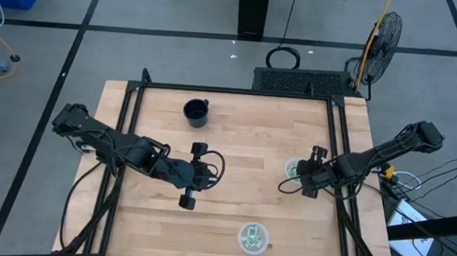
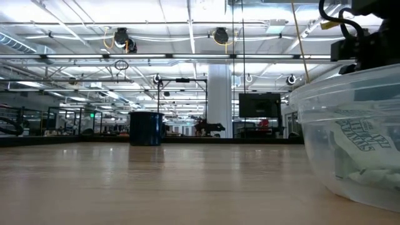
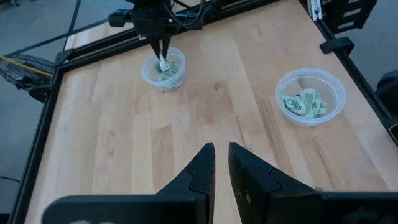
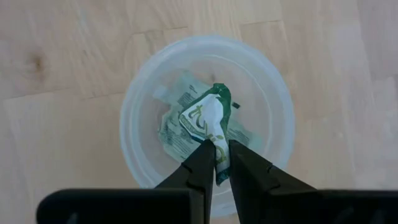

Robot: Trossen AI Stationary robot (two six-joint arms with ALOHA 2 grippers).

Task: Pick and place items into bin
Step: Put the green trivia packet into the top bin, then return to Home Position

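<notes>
Two clear round tubs hold pale green and white packets. One tub (image 1: 292, 170) (image 4: 205, 118) stands near the table's right edge, the other (image 1: 253, 237) (image 3: 310, 96) near the near edge and close in the low view (image 2: 353, 140). My right gripper (image 4: 217, 163) (image 1: 296, 173) is directly over the right tub, shut on a packet (image 4: 208, 121); more packets (image 4: 177, 134) lie on the tub's floor beneath it. My left gripper (image 3: 221, 163) (image 1: 193, 174) hovers at mid-table with its fingers shut and nothing between them. My right gripper pinches one packet between its two fingers at one end (image 4: 219, 152), coming from above and pointing down. The crumpled packet hangs below the fingers inside the tub's rim (image 3: 163, 64). Whether it touches the packets underneath cannot be told.
A black mug (image 1: 196, 112) (image 2: 145, 128) stands toward the table's far edge. A black frame rail (image 1: 341, 152) runs round the table close to the right tub. Bare wood (image 1: 242, 161) lies between the two arms.
</notes>
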